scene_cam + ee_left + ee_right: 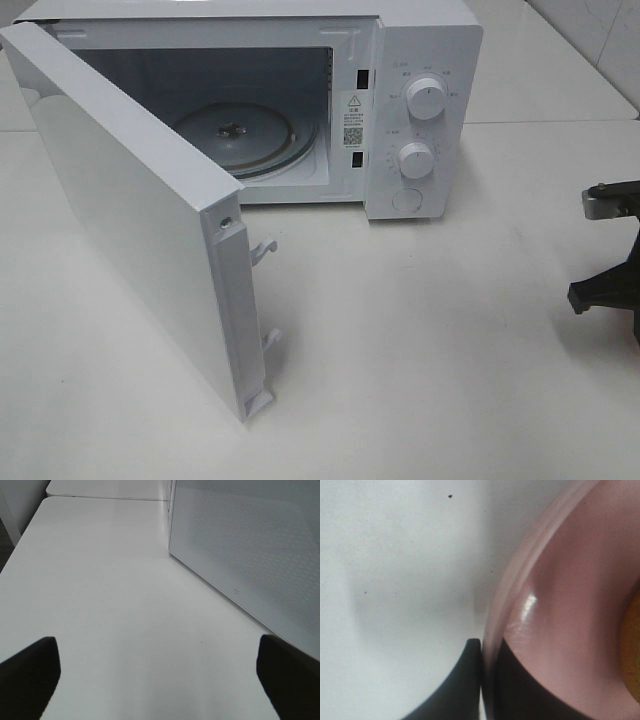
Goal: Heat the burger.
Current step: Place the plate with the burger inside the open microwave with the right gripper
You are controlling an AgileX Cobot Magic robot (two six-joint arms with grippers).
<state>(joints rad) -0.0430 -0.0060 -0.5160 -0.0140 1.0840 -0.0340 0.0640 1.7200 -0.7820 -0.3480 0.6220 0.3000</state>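
I judge this the pickup step: at 3 o'clock the right gripper (487, 672) is pinched shut on the rim of the pink dish (570, 580) carrying the burger (633, 650), the left gripper (160, 674) stands wide and empty, and the next move needs a level lift toward the open microwave (420, 100) at 12 o'clock.

Only a golden sliver of the burger (633, 650) shows at the right wrist view's edge, and the pink dish (570, 580) is cut off too, its rim a close blur. From the high camera the right arm (608, 245) runs off the picture, and the print around the microwave's dials (427, 101) is too small to read.
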